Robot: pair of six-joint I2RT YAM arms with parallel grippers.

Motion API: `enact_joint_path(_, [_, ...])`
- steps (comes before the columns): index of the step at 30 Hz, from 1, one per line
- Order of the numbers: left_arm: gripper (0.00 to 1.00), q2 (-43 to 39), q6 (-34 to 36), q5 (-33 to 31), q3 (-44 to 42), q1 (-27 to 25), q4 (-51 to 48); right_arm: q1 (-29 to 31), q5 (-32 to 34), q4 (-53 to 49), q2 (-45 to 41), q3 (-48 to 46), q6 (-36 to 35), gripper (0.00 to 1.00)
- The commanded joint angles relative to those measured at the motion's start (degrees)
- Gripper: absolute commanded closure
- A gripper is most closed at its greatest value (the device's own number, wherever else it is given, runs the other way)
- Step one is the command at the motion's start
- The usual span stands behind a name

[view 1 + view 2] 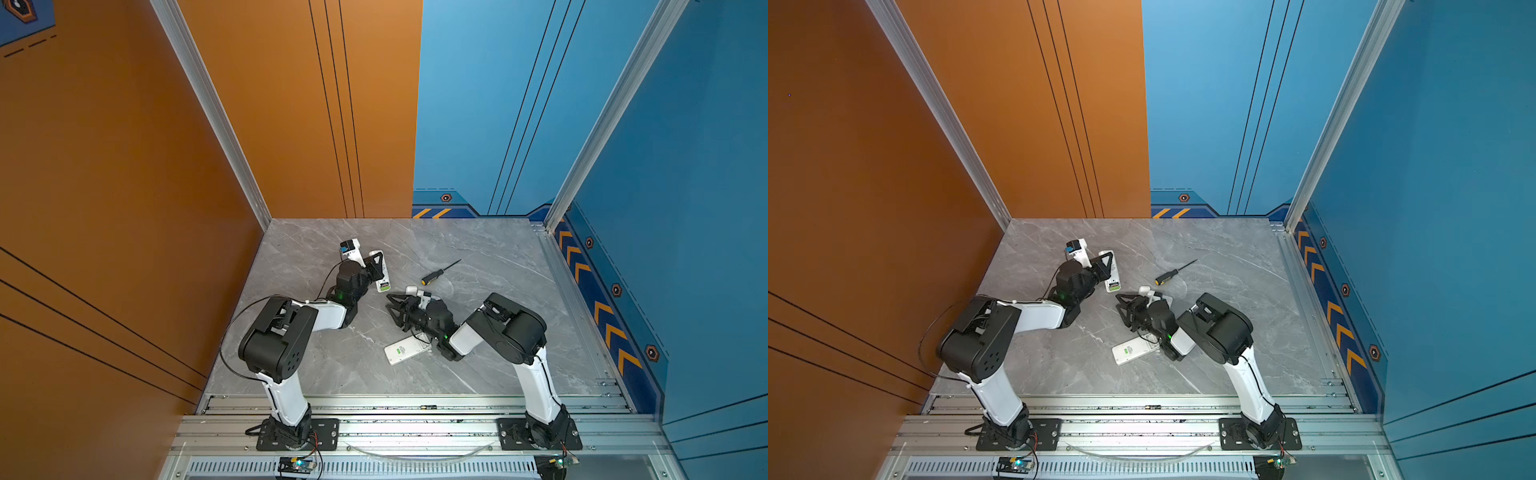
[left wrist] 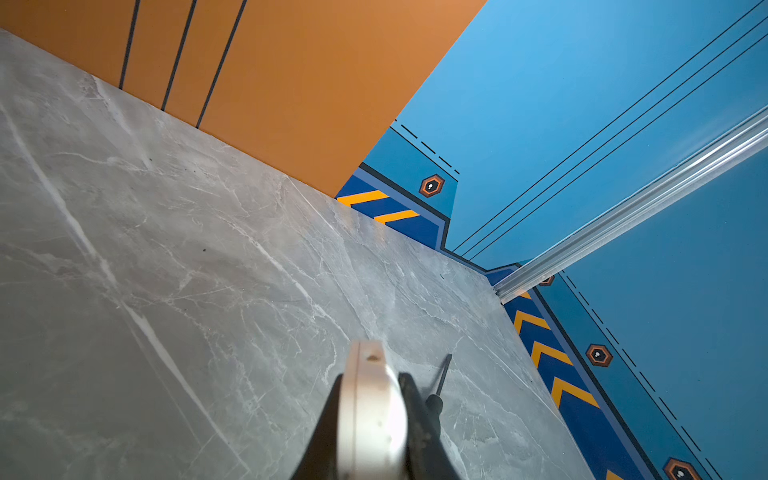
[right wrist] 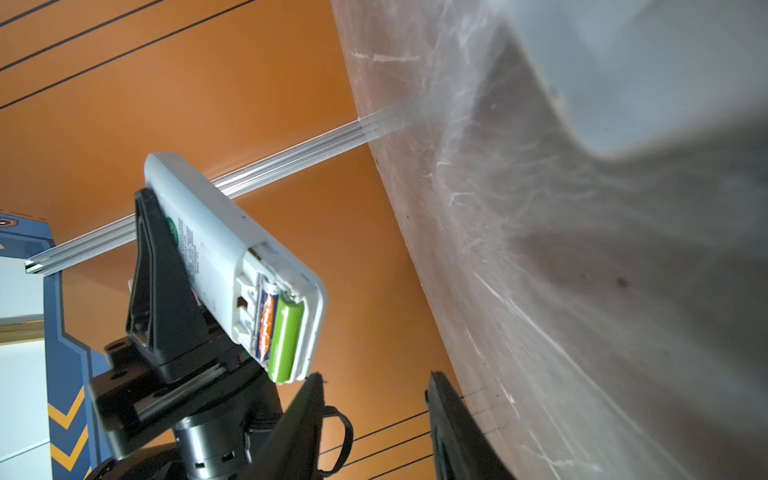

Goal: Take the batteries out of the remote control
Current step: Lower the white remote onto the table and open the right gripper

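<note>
Left jaws clamp the white remote point(image 3: 220, 224) edgewise; its orange battery point(image 3: 266, 320) and green battery point(image 3: 286, 336) lie exposed at one end. Right jaws, part open and empty, hang just beside that end. A skewed pinch could twist the remote loose.

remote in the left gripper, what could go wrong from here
The right gripper, open, is close to the green battery; prying may also pop the orange battery loose, and both could roll across the table. Pushing on the free end of the remote may twist it in the left gripper.
</note>
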Motion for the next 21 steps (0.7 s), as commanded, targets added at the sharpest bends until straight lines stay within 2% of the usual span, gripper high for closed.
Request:
enact_joint_path(1, [1.0,0.2,-1.6,-1.1,-1.5,0.6,0.7,-1.7,0.8,-1.1,-5.7,-1.7,-2.3,0.47])
enact_joint_path(4, [1.0,0.5,-5.9,-4.1,-4.5,0.8,1.0,-3.6,-3.5,-13.0,-13.1,-1.7,-8.1,0.38])
enact_joint_path(6, [1.0,0.9,-10.2,-5.8,-6.4,0.8,1.0,-6.9,-7.4,-26.1,-19.3,-0.2,-14.1,0.34])
enact_joint_path(9, [0.92,-0.4,-14.5,-11.9,-10.2,-0.4,1.0,-10.6,-9.2,-55.7,-29.0,5.5,-27.5,0.3])
enact_joint_path(10, [0.87,-0.6,-16.2,-13.3,-11.2,-0.5,1.6,-11.9,-9.0,-70.1,-31.0,10.0,-34.1,0.29])
enact_joint_path(11, [0.83,-1.0,-17.2,-14.8,-12.1,-0.9,1.9,-13.0,-7.4,-84.1,-31.7,15.2,-40.7,0.29])
enact_joint_path(13, [0.8,-1.8,-19.2,-19.4,-13.7,-2.6,1.9,-15.9,-4.1,-101.0,-30.0,23.3,-49.2,0.28])
enact_joint_path(17, [0.55,-1.5,-24.6,-27.4,-16.3,-5.9,3.2,-21.1,-3.6,-111.6,-23.6,32.0,-56.6,0.29])
enact_joint_path(21, [0.31,-1.1,-28.5,-31.0,-19.3,-7.5,4.1,-22.4,-1.6,-115.9,-17.1,41.3,-59.1,0.29])
